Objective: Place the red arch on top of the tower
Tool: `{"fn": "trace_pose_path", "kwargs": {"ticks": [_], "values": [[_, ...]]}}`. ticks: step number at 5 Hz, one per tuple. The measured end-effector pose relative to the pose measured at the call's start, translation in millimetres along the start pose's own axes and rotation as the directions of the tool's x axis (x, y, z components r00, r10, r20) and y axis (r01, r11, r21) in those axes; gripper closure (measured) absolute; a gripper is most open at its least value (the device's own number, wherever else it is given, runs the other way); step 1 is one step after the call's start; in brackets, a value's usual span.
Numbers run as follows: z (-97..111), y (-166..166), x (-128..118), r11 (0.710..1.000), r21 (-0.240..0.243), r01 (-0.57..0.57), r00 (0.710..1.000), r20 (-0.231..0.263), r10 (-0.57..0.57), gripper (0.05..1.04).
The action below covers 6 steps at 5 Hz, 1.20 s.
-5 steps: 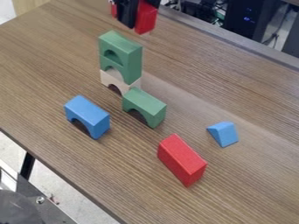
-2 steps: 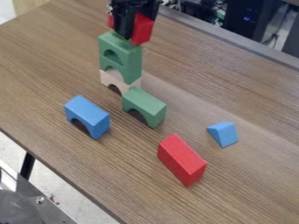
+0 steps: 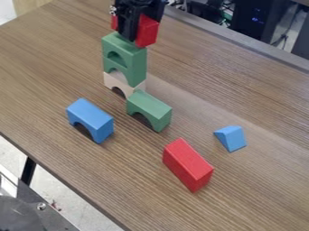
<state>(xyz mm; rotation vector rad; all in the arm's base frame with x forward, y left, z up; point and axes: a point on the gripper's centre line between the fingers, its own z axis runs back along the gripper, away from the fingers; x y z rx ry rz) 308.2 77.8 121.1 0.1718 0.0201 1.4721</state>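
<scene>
At the top of the view the black gripper (image 3: 129,32) is shut on the red arch (image 3: 147,31), whose red ends show on both sides of the fingers. The arch is right at the top of the tower (image 3: 134,63); whether it touches cannot be told. Two green arches stacked on a pale wooden arch (image 3: 113,81) make up the tower. The underside of the red arch is partly hidden behind the gripper.
Near the tower's foot stands another green arch (image 3: 151,107), with a blue arch (image 3: 91,118) to its left. Further toward the front right are a red block (image 3: 187,163) and a blue wedge (image 3: 231,138). The wooden table (image 3: 54,58) carries them all.
The gripper has come down with the red arch, from above and behind the tower to its top. Since the middle frame it has hardly moved. The other blocks have stayed put.
</scene>
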Motion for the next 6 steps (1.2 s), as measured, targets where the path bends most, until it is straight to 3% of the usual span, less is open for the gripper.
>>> {"fn": "trace_pose_path", "kwargs": {"ticks": [6], "values": [[-0.9, 4.3, 7.4, 1.0, 0.009, -0.009, 1.0, -0.015, 0.009, 0.485]]}}
